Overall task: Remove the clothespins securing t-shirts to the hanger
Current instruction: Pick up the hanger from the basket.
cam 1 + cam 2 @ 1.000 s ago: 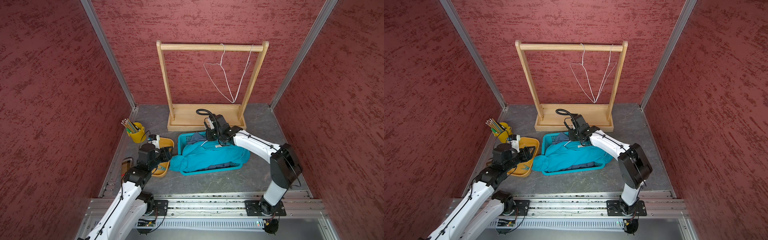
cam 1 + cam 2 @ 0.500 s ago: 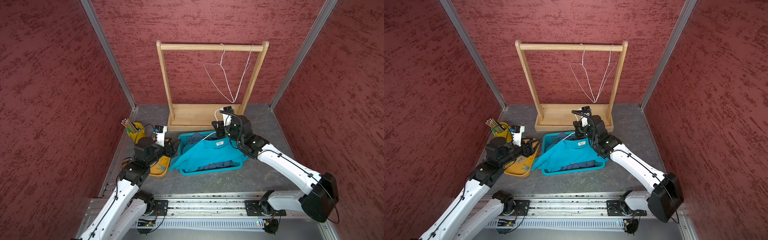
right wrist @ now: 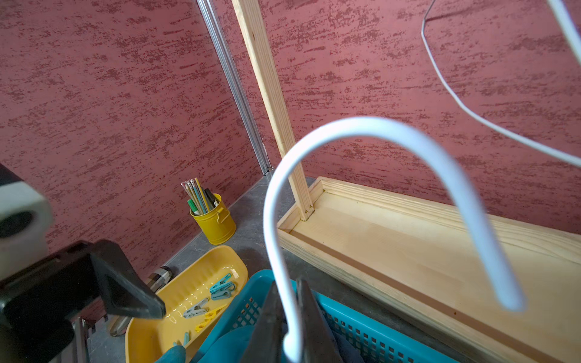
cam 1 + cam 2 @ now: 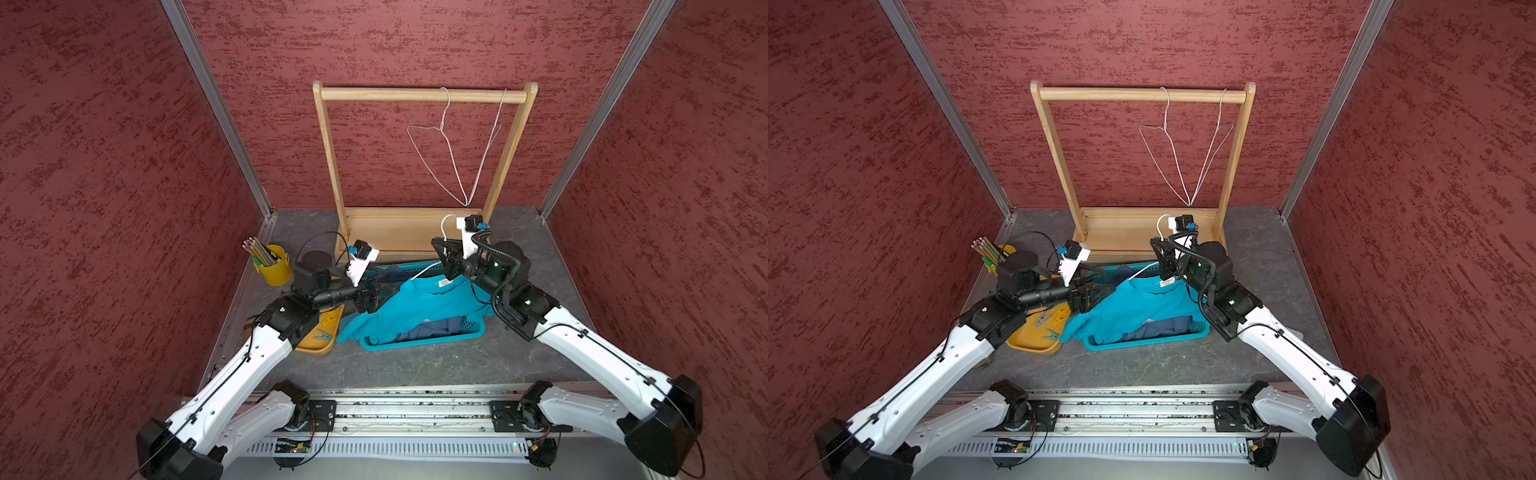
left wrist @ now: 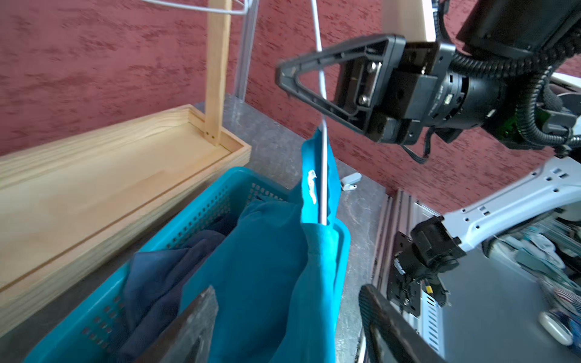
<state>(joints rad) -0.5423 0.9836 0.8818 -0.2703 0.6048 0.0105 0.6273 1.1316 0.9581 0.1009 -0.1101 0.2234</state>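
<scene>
Walls: rough red plaster; grey stone-look floor.
Writing: white neck tag (image 4: 445,283), print unreadable.
Teal t-shirt (image 4: 419,307): cotton, draped on white wire hanger (image 3: 361,125) above perforated teal plastic basket (image 4: 419,343); darker blue t-shirts (image 4: 432,330) crumpled inside.
Clothespins (image 3: 220,289): teal, grey, yellow plastic, loose in glossy yellow tray (image 3: 147,333).
Right gripper (image 3: 289,320): pinched tight on hanger neck.
Left gripper (image 5: 287,289): spread wide, empty, just beside teal t-shirt.

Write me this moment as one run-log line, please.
right jaws: shut on hanger | teal shirt: on hanger, trailing into basket | left jaws: open, beside shirt | clothespins: in yellow tray
</scene>
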